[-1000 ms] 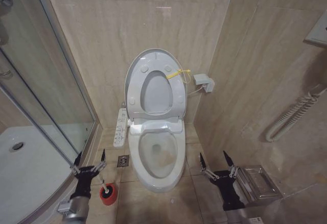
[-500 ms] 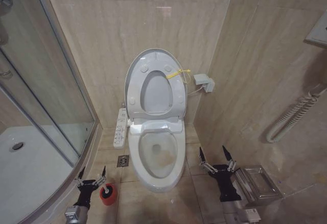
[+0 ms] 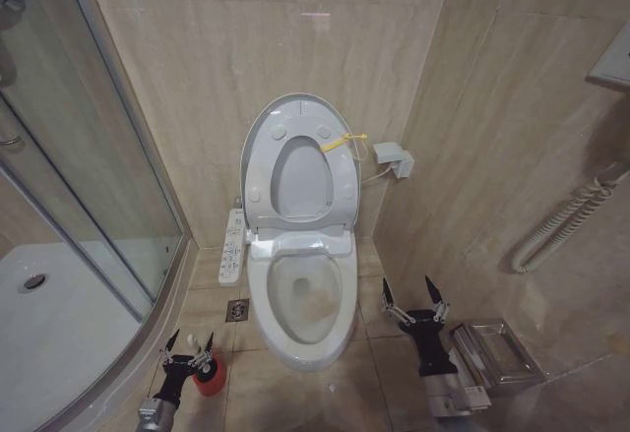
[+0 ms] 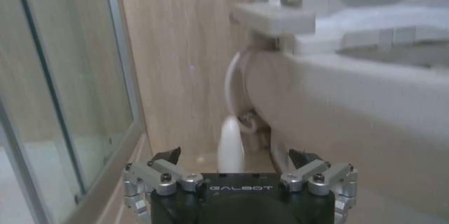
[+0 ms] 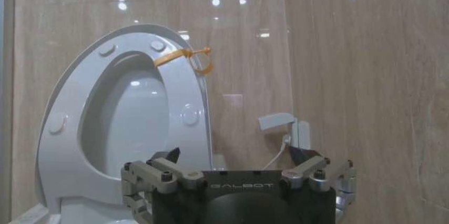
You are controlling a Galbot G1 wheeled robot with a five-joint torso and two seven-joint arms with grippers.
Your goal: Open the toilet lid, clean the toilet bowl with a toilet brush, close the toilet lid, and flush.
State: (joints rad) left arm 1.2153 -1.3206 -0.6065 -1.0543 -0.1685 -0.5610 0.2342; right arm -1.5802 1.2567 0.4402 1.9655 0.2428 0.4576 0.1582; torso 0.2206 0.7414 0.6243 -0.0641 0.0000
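Note:
The toilet lid [image 3: 264, 153] stands raised against the wall, seat up with it, and a yellow loop [image 3: 346, 142] hangs at its edge. Below it the toilet bowl [image 3: 305, 300] lies uncovered, with brownish staining inside. The toilet brush [image 3: 208, 370] stands in its red-orange holder on the floor left of the bowl. My left gripper [image 3: 190, 342] is open at the brush's top. In the left wrist view the white handle [image 4: 230, 148] rises between the open fingers of the left gripper [image 4: 235, 154]. My right gripper [image 3: 413, 298] hangs open right of the bowl, holding nothing; the right wrist view shows this gripper [image 5: 235, 153] facing the lid [image 5: 67, 109].
A glass shower door [image 3: 98, 156] and white shower tray [image 3: 49, 334] close off the left. A control panel [image 3: 233, 245] hangs beside the bowl, above a floor drain [image 3: 237, 310]. A metal box [image 3: 494, 353] sits at lower right, with a wall socket [image 3: 393, 157] and hose [image 3: 561, 220] above.
My left gripper has dropped lower and nearer, from above the floor tiles down to the brush's handle. My right gripper has shifted slightly forward. Both stay open.

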